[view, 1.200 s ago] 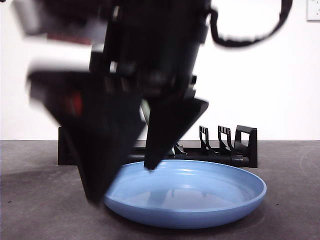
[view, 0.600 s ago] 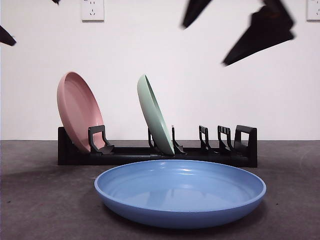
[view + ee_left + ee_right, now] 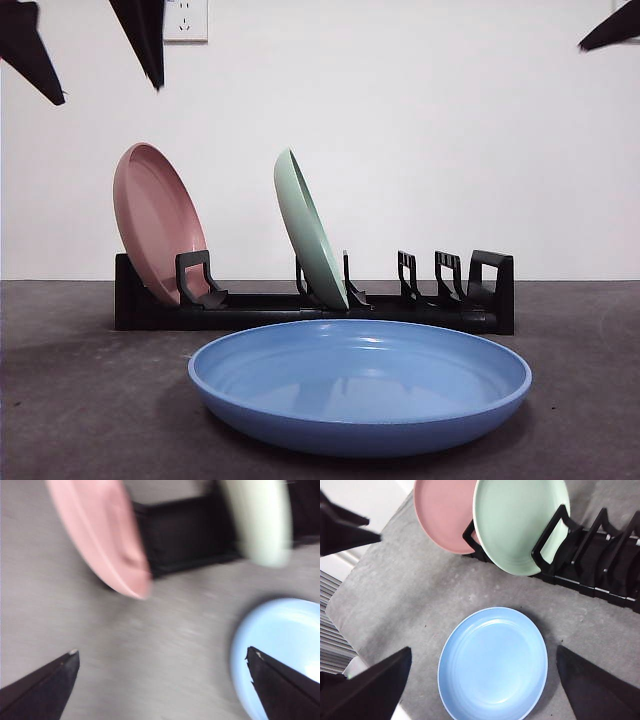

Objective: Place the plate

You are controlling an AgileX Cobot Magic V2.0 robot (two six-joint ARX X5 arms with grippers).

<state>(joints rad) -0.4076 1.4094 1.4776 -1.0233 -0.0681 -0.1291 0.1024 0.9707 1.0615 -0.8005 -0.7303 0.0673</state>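
A blue plate (image 3: 360, 385) lies flat on the grey table, in front of a black rack (image 3: 480, 300). The rack holds a pink plate (image 3: 155, 220) at its left end and a green plate (image 3: 308, 230) a few slots along, both on edge. My left gripper (image 3: 161, 651) is open and hangs high over the table between the pink plate (image 3: 100, 535) and the blue plate (image 3: 280, 645), holding nothing. My right gripper (image 3: 483, 650) is open, high above the blue plate (image 3: 492, 662), also holding nothing. In the front view only black tips show at the top corners.
Several free slots (image 3: 430, 285) stand at the rack's right end. The table's front edge (image 3: 350, 645) runs close to the blue plate. A white wall with a socket (image 3: 185, 18) lies behind the rack.
The gripper that stood low at the blue plate's left rim has lifted up and away to the top right. Two black tips have come in at the top left. The plates have not moved.
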